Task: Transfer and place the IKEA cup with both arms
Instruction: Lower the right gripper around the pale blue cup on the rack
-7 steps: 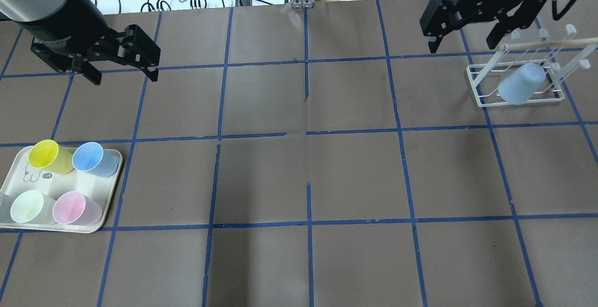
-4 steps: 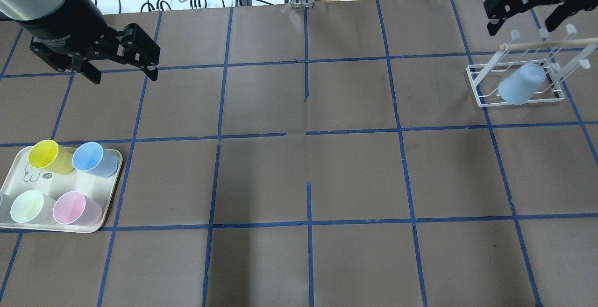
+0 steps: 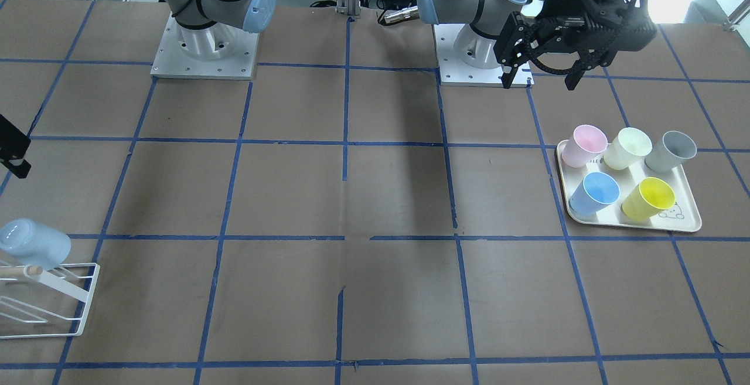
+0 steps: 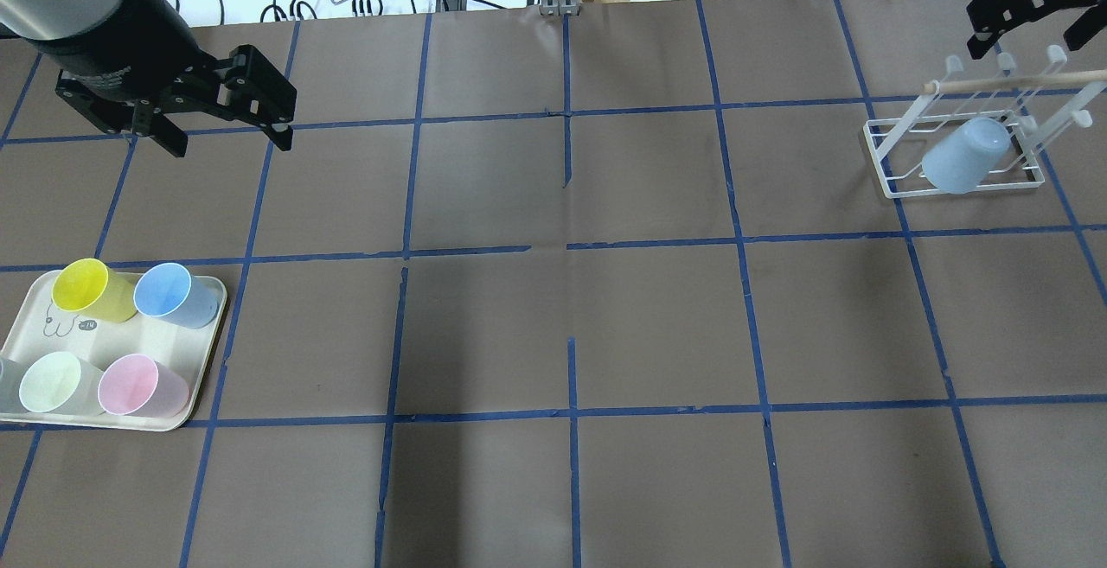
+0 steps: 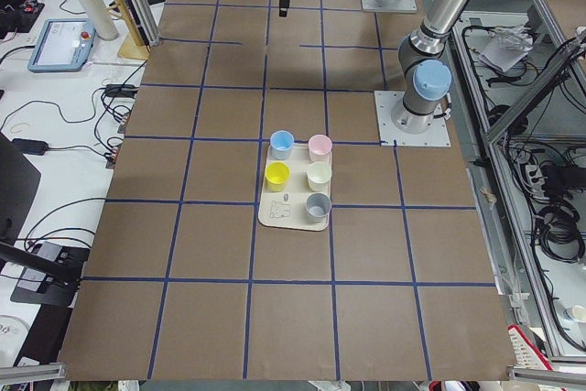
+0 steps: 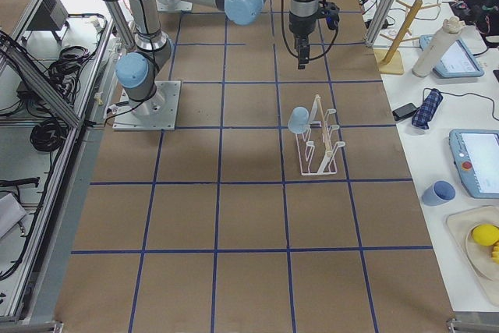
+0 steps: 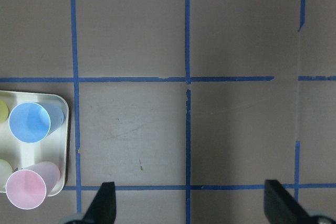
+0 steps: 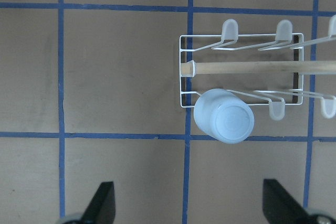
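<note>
The pale icy-blue IKEA cup (image 4: 964, 156) hangs upside down on a peg of a white wire rack (image 4: 886, 179) at the table's far right. It also shows in the right wrist view (image 8: 224, 116) and the front view (image 3: 32, 243). My right gripper (image 4: 1027, 41) is open and empty, high beyond the rack near the table's far right edge, looking down on the cup. My left gripper (image 4: 232, 144) is open and empty over the far left of the table, above and apart from the tray; it also shows in the front view (image 3: 539, 84).
A cream tray (image 4: 207, 352) at the near left holds a yellow cup (image 4: 86, 290), a deeper blue cup (image 4: 173, 294), a pale green cup (image 4: 54, 382), a pink cup (image 4: 138, 385) and a grey cup (image 3: 674, 150). The rack carries a wooden dowel (image 4: 1012, 80). Cables lie past the far edge.
My right gripper has moved right and closer to the rack, toward the view's upper right corner. The left arm, the cup and the tray have not moved.
</note>
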